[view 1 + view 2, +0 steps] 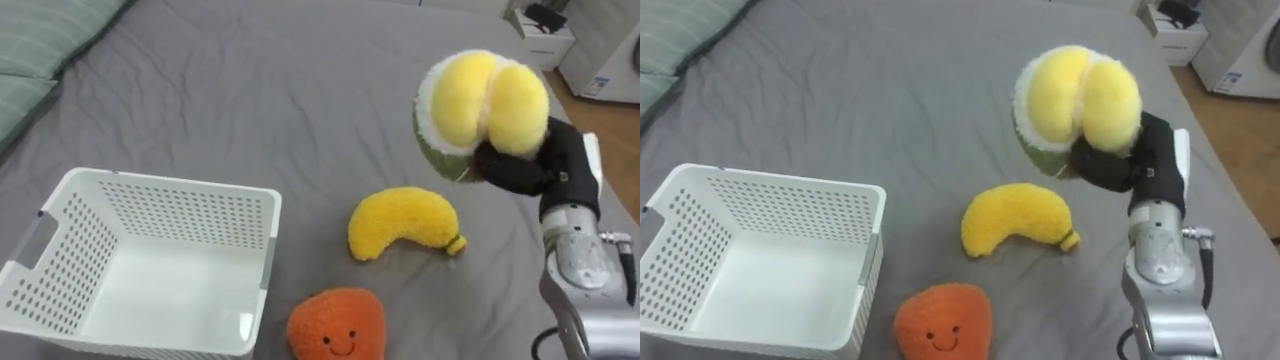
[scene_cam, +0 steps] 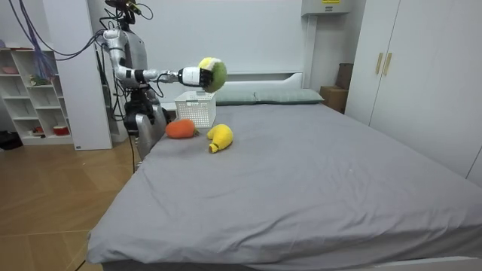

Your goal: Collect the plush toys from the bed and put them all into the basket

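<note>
My right hand (image 1: 528, 165) (image 1: 1130, 160) is shut on a round plush toy (image 1: 482, 103) (image 1: 1075, 100), yellow lobes in a white and green shell, and holds it up above the grey bed (image 1: 300, 110). In the room view the same toy (image 2: 212, 74) hangs at the end of my outstretched arm over the bed's corner. Below it on the cover lies a yellow banana plush (image 1: 402, 221) (image 1: 1015, 217) (image 2: 220, 137). An orange plush with a smiling face (image 1: 336, 324) (image 1: 942, 322) (image 2: 180, 129) lies nearer me. A white perforated basket (image 1: 60, 265) (image 1: 690, 250) (image 2: 196, 108) stands empty at my left.
I stand at the bed's side near its corner. Green-grey pillows (image 1: 40, 45) lie at the far left of the bed. A white washing machine (image 1: 540, 35) stands past the bed's right edge on the wooden floor (image 1: 600, 125). White shelves (image 2: 30, 98) stand behind me.
</note>
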Tool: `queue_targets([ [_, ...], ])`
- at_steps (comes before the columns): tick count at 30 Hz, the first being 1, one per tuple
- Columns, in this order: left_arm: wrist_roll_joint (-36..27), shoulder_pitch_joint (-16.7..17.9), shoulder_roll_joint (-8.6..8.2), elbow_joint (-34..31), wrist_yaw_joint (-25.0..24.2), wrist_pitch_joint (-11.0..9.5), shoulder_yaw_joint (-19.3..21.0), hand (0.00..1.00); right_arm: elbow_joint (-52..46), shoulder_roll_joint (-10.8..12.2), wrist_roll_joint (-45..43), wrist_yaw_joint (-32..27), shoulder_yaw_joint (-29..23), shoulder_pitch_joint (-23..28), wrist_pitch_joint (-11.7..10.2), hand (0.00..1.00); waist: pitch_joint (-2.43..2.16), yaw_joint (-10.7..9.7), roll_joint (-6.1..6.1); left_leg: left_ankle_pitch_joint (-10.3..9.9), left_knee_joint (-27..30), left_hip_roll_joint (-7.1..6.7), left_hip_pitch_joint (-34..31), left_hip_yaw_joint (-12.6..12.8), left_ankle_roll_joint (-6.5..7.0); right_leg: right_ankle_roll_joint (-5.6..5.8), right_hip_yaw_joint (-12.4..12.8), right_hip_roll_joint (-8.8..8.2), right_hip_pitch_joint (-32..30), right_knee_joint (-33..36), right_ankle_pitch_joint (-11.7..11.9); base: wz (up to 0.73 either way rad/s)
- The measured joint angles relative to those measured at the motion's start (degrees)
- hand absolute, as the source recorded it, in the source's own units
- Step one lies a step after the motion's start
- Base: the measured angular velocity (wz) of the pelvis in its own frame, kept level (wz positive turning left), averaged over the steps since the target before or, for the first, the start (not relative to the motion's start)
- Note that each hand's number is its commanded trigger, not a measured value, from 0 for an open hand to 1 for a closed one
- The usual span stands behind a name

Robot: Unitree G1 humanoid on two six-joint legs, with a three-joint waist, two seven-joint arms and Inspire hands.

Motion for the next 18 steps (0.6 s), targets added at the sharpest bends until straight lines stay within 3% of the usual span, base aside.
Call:
queue_targets([
  [4, 0.07, -0.38, 0.11, 0.05, 0.17, 0.0, -0.08, 0.0, 0.01, 0.05, -0.23, 1.76, 2.78, -6.21, 0.59, 1.0, 0.24, 1.17, -0.65, 0.03, 0.07, 0.02, -0.44, -0.76, -0.04, 0.0, -0.8, 0.0, 0.0, -0.1, 0.0, 0.1],
  [6, 0.11, -1.15, 0.03, 0.06, 0.18, 0.09, -0.16, 0.0, 0.01, 0.14, -0.31, 2.66, 5.13, -8.55, 0.59, 1.0, 0.32, 2.42, -1.36, 0.05, 0.23, -0.03, -0.56, -1.67, -0.08, 0.0, -2.41, -0.12, 0.37, -0.19, 0.0, 0.2],
  [16, -1.24, -2.44, 0.83, -0.3, 1.5, 0.36, -2.16, 0.0, 3.25, 0.33, -1.15, 4.23, 14.79, -10.65, 2.38, 1.0, 0.4, 8.7, -3.58, 0.17, 2.01, -1.11, -2.93, -6.72, 0.19, 0.11, -8.35, -1.24, 1.19, -0.16, -0.06, 0.26],
  [18, -1.3, -2.39, 1.4, -1.05, 1.71, 0.39, -2.19, 0.0, 3.53, 0.48, -1.82, 4.24, 15.26, -10.67, 2.39, 1.0, 0.72, 9.56, -4.14, 0.16, 3.47, -1.4, -4.31, -8.25, 0.2, 0.12, -9.38, -1.58, 1.15, -0.21, -0.06, 0.4],
])
